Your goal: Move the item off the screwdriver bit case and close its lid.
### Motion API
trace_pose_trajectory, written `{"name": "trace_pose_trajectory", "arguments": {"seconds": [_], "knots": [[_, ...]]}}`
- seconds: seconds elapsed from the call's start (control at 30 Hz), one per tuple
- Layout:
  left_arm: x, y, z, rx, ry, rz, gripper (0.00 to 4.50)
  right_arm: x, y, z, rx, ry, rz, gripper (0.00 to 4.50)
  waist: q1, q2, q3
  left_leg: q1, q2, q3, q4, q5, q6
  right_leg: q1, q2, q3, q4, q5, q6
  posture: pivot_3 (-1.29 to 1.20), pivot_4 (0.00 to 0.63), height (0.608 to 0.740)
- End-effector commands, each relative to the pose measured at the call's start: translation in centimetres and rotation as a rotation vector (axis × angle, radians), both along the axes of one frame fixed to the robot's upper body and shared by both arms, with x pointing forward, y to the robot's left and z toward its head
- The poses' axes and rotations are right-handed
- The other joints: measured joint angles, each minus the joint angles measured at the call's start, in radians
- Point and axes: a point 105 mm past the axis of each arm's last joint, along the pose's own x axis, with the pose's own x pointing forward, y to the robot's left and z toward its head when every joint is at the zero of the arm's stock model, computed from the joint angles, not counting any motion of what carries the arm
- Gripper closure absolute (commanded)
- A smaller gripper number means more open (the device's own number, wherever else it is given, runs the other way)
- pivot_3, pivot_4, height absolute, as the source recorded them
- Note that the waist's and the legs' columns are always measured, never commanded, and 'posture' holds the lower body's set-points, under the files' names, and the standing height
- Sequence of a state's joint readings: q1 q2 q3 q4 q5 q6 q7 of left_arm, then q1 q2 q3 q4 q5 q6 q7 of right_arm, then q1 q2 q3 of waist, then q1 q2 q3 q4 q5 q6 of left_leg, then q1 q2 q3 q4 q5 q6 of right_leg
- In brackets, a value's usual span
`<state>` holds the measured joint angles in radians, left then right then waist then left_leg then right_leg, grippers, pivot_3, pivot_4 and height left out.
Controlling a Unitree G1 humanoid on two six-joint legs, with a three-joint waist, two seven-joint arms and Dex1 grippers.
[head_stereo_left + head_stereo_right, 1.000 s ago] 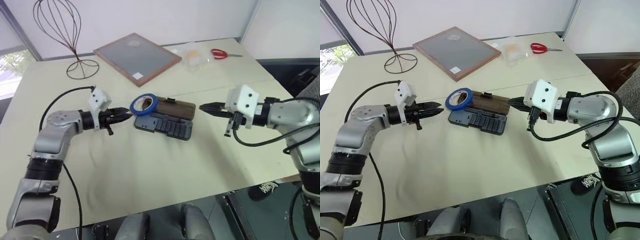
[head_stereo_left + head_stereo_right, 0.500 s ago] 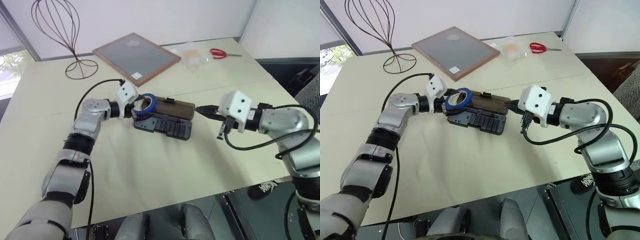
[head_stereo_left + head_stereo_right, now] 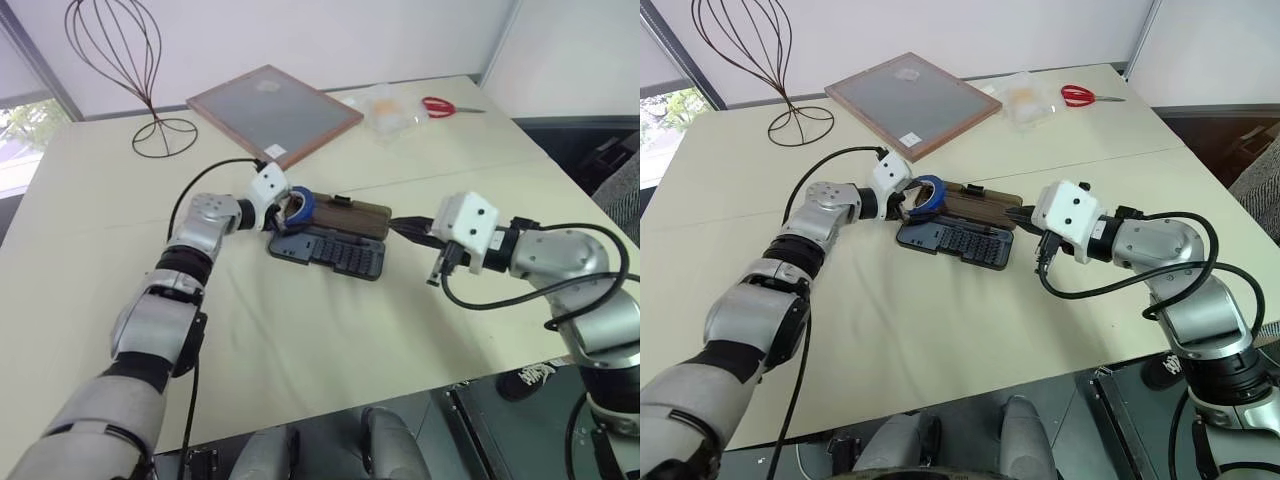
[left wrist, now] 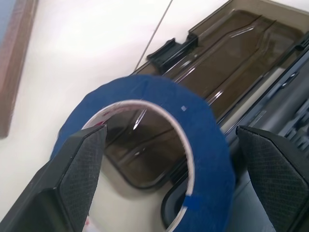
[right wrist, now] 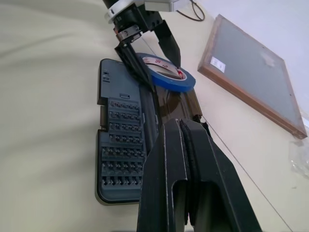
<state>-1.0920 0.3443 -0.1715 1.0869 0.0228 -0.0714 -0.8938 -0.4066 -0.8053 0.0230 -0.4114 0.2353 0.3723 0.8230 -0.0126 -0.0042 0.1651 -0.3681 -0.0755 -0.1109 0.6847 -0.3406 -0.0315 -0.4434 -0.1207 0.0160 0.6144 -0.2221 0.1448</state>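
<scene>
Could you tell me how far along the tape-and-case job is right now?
Nothing is finished: the blue tape roll lies on the open lid of the bit case. In hand: the left gripper is open around the roll, not closed. Left: lift the roll off, shut the lid. The right gripper waits shut beside the case.

A matt blue outer face and a pale papery core are shown by the roll of tape (image 4: 203, 130). The lid (image 4: 227, 63) is seen as glossy, smoky-brown translucent plastic; the tray (image 5: 118, 159) as dull dark grey plastic. A fine cross-hatched texture is carried on the black fingers (image 4: 275, 169). The table (image 3: 300, 330) is covered in a smooth matt cream surface, and the board (image 3: 275, 113) is framed in wood.
</scene>
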Motion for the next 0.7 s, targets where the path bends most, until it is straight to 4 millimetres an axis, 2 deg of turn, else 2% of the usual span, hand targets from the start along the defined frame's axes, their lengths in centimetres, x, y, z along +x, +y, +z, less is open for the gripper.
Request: {"name": "trace_pose_trajectory", "arguments": {"seconds": [0.03,0.07,0.27,0.3,0.4,0.53,0.63,0.7], "knots": [[0.3,-0.4,1.5,0.004,-0.051,-0.018,0.56,-0.3,0.0,1.5,0.007,-0.07,-0.007,4.5,0.0,0.0,0.0,0.0,0.0,0.0,0.0,0.0,0.0,0.0,0.0,0.0,0.0,0.0,0.0,0.0,0.15,0.74],[0.3,-0.5,1.5,0.005,-0.051,-0.017,0.81,-0.3,0.0,1.5,0.007,-0.07,-0.009,4.5,0.0,0.0,0.0,0.0,0.0,0.0,0.0,0.0,0.0,0.0,0.0,0.0,0.0,0.0,0.0,0.0,0.15,0.74],[0.4,-0.3,1.1,0.028,-0.056,-0.007,3.85,-0.2,-0.1,1.6,0.006,-0.075,-0.014,4.5,0.0,0.0,0.0,0.0,0.0,0.0,0.0,0.0,0.0,0.0,0.0,0.0,0.0,0.0,0.0,0.0,0.15,0.74],[0.4,-0.2,1.0,0.027,-0.054,0.0,4.1,-0.2,-0.1,1.6,0.006,-0.076,-0.014,4.5,0.0,0.0,0.0,0.0,0.0,0.0,0.0,0.0,0.0,0.0,0.0,0.0,0.0,0.0,0.0,0.0,0.15,0.74],[0.6,0.5,1.0,0.019,-0.058,0.033,4.1,-0.3,0.0,1.6,0.008,-0.075,-0.011,4.5,0.0,0.0,0.0,0.0,0.0,0.0,0.0,0.0,0.0,0.0,0.0,0.0,0.0,0.0,0.0,0.0,0.15,0.74],[1.4,2.7,2.3,-0.029,-0.105,0.147,4.1,-0.2,0.1,1.5,0.007,-0.072,-0.007,4.5,-0.001,0.0,0.0,0.0,0.0,0.0,0.0,0.0,0.0,0.0,0.0,0.0,0.0,0.0,0.0,0.0,0.15,0.74],[2.0,5.9,4.2,-0.071,-0.176,0.29,4.1,-0.3,0.5,1.3,0.013,-0.062,0.007,4.5,-0.006,0.0,0.0,0.0,0.0,0.0,0.0,0.0,0.0,-0.001,0.0,0.0,0.001,0.0,0.0,0.0,0.15,0.74],[2.0,8.7,5.4,-0.079,-0.235,0.392,4.1,-0.4,0.7,1.1,0.017,-0.051,0.018,4.5,-0.008,0.0,0.0,0.0,0.0,-0.001,0.0,0.0,0.0,-0.001,0.0,0.0,0.001,0.0,0.0,0.0,0.15,0.74]]}}
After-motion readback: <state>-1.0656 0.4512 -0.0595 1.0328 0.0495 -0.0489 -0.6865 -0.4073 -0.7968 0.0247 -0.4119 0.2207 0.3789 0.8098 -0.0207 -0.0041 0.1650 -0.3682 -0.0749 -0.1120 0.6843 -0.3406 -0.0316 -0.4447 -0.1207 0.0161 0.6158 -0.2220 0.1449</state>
